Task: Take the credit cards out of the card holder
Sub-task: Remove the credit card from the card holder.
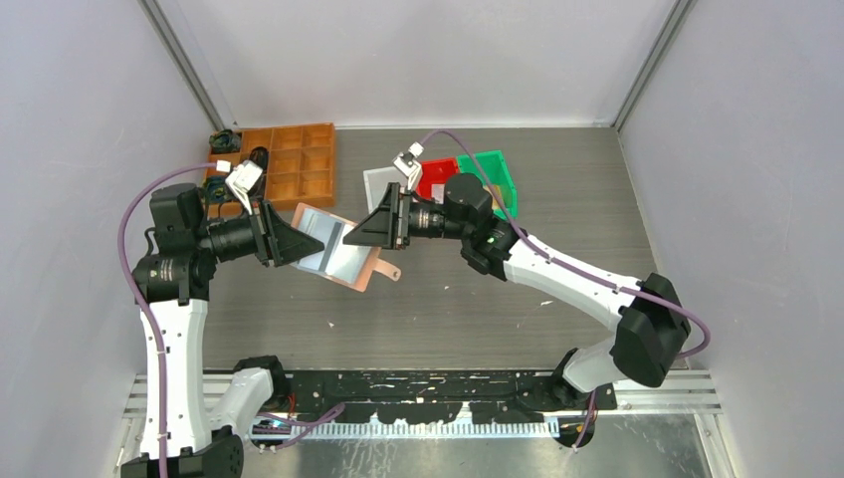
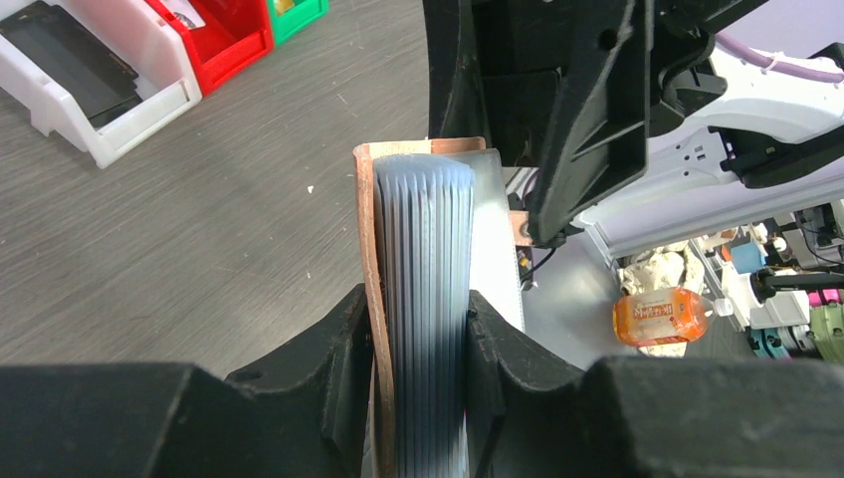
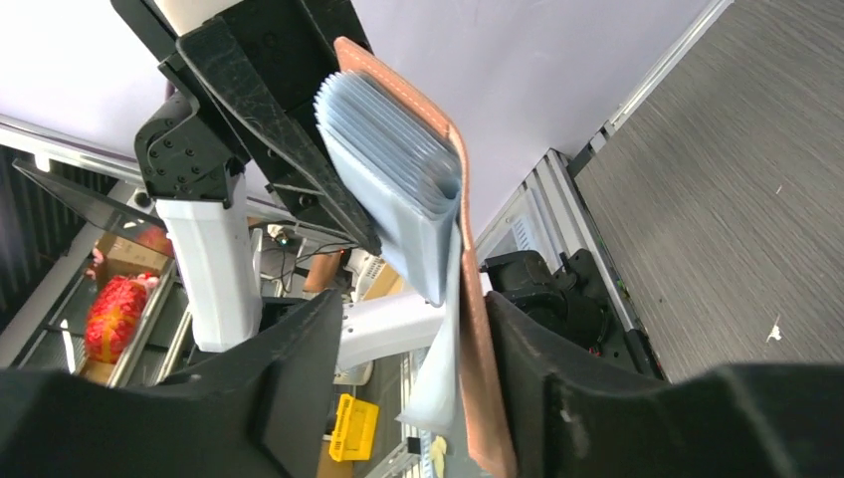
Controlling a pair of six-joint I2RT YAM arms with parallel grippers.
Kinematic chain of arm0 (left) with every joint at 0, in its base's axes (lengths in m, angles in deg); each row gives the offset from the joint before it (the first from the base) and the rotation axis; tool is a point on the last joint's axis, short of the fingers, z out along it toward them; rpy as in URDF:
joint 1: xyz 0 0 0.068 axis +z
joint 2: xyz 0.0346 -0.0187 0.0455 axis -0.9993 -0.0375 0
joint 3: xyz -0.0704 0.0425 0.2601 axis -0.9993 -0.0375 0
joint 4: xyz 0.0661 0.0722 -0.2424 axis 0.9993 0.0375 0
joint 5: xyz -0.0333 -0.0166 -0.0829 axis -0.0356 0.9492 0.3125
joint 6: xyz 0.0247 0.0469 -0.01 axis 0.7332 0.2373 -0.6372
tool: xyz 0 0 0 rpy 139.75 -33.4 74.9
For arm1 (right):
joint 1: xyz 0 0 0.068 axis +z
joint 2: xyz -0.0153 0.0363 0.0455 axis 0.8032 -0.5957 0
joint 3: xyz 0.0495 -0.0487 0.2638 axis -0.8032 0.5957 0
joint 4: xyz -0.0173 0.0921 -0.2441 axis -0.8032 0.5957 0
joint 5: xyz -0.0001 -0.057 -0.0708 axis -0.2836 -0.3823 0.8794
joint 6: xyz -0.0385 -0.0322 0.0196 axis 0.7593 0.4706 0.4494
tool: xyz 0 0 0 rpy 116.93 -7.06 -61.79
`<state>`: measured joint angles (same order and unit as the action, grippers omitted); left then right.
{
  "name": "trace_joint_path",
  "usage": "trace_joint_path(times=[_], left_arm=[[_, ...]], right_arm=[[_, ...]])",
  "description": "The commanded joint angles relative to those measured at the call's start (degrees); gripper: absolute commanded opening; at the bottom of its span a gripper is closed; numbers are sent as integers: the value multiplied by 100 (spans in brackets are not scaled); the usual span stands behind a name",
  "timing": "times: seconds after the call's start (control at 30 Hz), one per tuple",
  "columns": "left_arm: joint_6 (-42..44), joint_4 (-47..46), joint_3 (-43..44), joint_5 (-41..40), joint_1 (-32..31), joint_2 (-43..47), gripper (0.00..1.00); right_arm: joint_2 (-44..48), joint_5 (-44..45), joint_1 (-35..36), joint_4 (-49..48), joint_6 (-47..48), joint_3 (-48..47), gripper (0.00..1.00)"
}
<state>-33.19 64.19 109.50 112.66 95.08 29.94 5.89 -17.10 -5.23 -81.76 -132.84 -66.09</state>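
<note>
The card holder (image 1: 336, 249), salmon-pink with grey slotted pockets, is held open in the air between both arms, its little tab (image 1: 391, 271) hanging at the near right. My left gripper (image 1: 302, 242) is shut on its left half; in the left wrist view the jaws (image 2: 418, 329) clamp the pink cover and the fanned grey pockets (image 2: 423, 229). My right gripper (image 1: 365, 231) is at the holder's right half. In the right wrist view its jaws (image 3: 413, 309) stand open around the pink cover (image 3: 476, 329) and a loose grey sleeve; the cover lies against the right finger. No credit card shows apart from the pockets.
A white bin (image 1: 381, 185), a red bin (image 1: 435, 177) and a green bin (image 1: 495, 179) stand behind the right gripper. A brown compartment tray (image 1: 294, 159) stands at the back left. The white bin (image 2: 149, 110) holds a dark flat item.
</note>
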Motion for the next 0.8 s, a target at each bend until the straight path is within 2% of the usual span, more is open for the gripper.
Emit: trace_joint_path(times=[0.0,0.1,0.2,0.27,0.37,0.43,0.67,0.77], left_arm=[[-106,-321,72,344,-2,90,0],[-324,-519,56,358,-3,81,0],[-404,-560,53,391,-4,81,3],[-426,-556,53,421,-5,78,10],[-454,-551,45,501,-8,91,24],[-464,-544,38,548,-5,87,34],[-599,-553,53,825,-5,57,42],[-746,-626,30,1007,-3,55,55]], right_arm=[[-74,38,93,-575,-366,-7,55],[-252,131,281,-401,-290,-83,52],[-333,221,350,-404,-331,-60,40],[-347,283,354,-479,-386,-10,27],[-316,372,354,-525,-422,61,16],[-279,405,356,-623,-446,130,15],[-171,503,322,-789,-467,431,10],[-161,514,297,-903,-553,523,8]])
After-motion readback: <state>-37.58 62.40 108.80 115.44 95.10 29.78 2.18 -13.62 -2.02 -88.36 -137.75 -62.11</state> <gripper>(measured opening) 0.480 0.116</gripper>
